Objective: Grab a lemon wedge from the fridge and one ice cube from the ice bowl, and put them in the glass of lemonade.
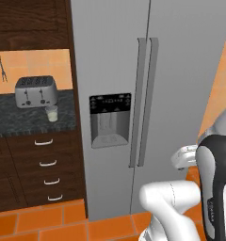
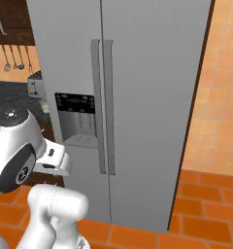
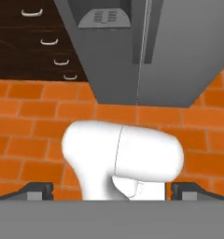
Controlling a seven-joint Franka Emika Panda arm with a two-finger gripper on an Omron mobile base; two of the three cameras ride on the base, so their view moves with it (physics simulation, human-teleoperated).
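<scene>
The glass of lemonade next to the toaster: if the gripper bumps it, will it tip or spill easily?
Probably yes. The glass of lemonade looks small and light beside the toaster, so a bump could slide it. It appears about half full, but spilling still seems likely.

Both base views face the fridge point(image 1: 176, 70) closely; hand view looks floorward.

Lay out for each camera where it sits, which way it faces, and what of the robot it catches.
Left base view: behind the arm's left, facing the closed fridge, toaster and glass of lemonade; arm at lower right.
Right base view: behind the arm's right, facing the fridge; arm at lower left.
Hand view: on the hand, looking down at the orange floor and the fridge's foot; finger tips wide apart.
All three share the fridge.
</scene>
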